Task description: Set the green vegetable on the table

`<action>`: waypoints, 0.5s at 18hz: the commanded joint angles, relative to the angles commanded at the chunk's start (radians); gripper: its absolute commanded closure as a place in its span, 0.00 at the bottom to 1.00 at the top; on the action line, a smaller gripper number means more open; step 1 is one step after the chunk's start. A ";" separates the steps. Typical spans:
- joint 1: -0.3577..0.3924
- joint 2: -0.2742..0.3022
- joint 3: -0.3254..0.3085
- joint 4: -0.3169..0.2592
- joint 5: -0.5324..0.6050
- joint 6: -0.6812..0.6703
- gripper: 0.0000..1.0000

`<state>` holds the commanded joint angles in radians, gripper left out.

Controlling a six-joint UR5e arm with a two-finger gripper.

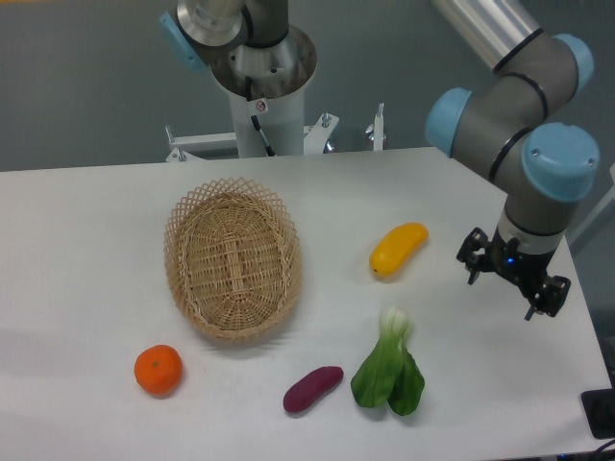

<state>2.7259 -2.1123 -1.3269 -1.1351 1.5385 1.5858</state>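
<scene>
The green vegetable lies flat on the white table near the front edge, its pale stem end pointing away from the camera and its dark leaves toward it. My gripper hangs to the right of it and a little higher up, well apart from it. Its fingers are spread and nothing sits between them.
A woven basket stands empty at the table's middle left. A yellow oblong fruit lies behind the vegetable, a purple sweet potato just left of it, and an orange at the front left. The arm's base post rises behind the table.
</scene>
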 joint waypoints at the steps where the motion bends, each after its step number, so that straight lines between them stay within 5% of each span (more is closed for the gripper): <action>1: 0.003 -0.002 0.002 0.000 0.006 0.012 0.00; 9: 0.000 0.000 -0.009 0.006 0.022 0.016 0.00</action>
<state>2.7259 -2.1123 -1.3361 -1.1290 1.5601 1.6015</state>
